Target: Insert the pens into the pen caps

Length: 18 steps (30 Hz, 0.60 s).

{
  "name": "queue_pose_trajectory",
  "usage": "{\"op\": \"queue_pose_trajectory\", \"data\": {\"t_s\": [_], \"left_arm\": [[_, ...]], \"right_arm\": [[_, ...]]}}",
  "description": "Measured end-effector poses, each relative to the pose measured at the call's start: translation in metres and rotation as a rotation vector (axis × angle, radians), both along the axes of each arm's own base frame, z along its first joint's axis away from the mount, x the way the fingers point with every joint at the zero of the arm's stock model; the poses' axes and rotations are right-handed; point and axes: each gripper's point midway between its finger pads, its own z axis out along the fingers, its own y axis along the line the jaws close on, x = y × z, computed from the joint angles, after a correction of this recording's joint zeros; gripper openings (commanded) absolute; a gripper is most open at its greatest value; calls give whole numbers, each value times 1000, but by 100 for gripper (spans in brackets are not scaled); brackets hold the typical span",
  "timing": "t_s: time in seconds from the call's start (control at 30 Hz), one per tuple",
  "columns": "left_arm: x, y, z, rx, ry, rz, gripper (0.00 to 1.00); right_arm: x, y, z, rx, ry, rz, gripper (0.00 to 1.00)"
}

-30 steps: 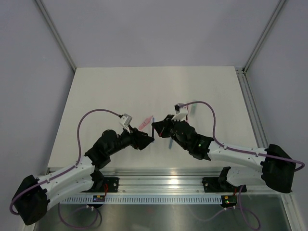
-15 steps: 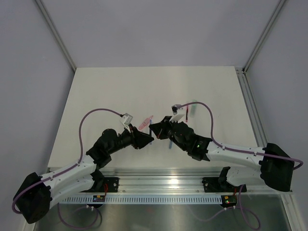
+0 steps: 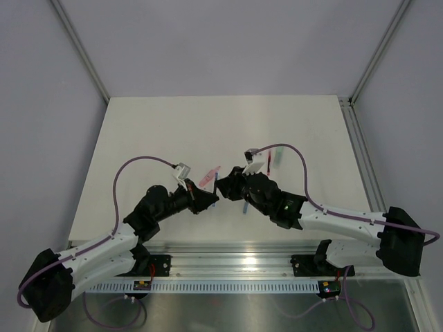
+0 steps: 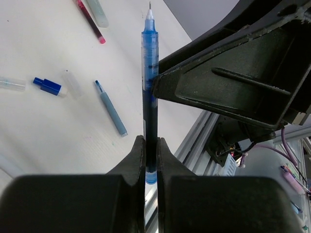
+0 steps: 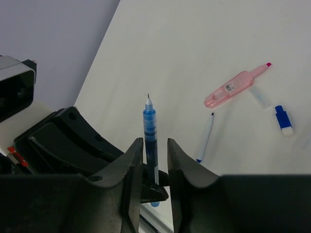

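A dark blue pen (image 4: 149,73) stands upright between the two grippers, tip up. My left gripper (image 4: 150,143) is shut on its lower end. My right gripper (image 5: 154,143) is open, its jaws on either side of the same pen (image 5: 150,141) with a gap on each side. In the top view the pen (image 3: 215,185) is just in front of the table's middle. On the table lie a light blue pen (image 5: 205,137), a red pen (image 4: 90,22), a mint pen cap (image 4: 97,12) and a pale pink highlighter (image 5: 236,85).
A small dark blue cap (image 5: 283,120) and a clear cap (image 5: 260,97) lie near the pink piece. The metal rail (image 3: 235,266) runs along the table's near edge, close below both grippers. Grey walls stand on the left, right and back.
My left gripper has shut on the dark blue pen. My right gripper, shut on that pen before, has opened its jaws. My right arm has shifted slightly.
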Motion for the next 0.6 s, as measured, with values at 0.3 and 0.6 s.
{"op": "queue_pose_trajectory", "data": {"t_s": [0.3, 0.6], "left_arm": [[8, 13, 6, 14, -37, 87, 0], [12, 20, 4, 34, -40, 128, 0]], "right_arm": [[-2, -35, 2, -72, 33, -35, 29], [37, -79, -72, -285, 235, -138, 17]]}}
